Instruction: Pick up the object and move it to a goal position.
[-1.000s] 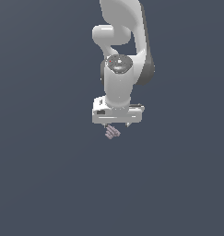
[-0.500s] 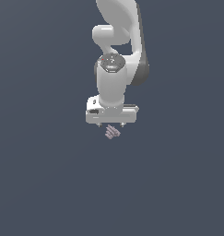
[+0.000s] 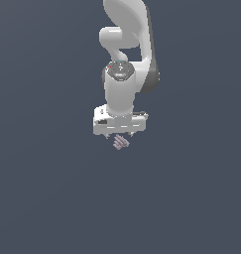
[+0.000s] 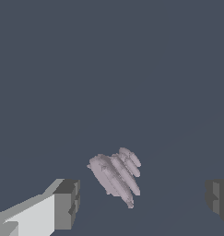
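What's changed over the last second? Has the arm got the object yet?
The gripper has shifted slightly toward the exterior view's left, closing over the ridged mauve object. No grasp yet: in the wrist view its jaws stand wide apart with the object between them, untouched. The object has not moved.

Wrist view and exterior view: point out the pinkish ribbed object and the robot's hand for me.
pinkish ribbed object (image 4: 115, 177), wrist view, on its ribbed middle.
pinkish ribbed object (image 3: 121, 143), exterior view, on its centre.
hand (image 4: 141, 198), wrist view, midway between its two fingertips, which stand wide apart.
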Controlling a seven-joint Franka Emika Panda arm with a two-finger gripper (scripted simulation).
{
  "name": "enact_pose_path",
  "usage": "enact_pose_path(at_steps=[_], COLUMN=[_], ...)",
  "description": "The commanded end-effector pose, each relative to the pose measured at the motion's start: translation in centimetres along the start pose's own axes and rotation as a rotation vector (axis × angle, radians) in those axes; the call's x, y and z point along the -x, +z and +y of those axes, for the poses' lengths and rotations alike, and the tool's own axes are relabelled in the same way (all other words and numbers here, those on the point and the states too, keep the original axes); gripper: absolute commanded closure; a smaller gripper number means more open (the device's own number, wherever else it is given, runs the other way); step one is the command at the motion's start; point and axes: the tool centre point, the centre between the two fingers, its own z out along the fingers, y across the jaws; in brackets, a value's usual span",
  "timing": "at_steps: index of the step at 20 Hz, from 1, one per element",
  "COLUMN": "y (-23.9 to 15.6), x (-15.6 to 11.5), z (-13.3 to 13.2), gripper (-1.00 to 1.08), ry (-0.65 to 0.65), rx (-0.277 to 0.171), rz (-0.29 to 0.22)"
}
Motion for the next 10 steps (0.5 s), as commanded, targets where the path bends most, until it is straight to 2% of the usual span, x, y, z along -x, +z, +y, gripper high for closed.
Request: enact_pose_path(at_steps=[1, 10], y=[0.4, 2.6], x=[0.2, 1.4], z=[0.0, -0.2], gripper=[-0.92, -0.92], ry=[-0.042, -0.263], rx=[0.000, -0.004], rz=[0.000, 0.001])
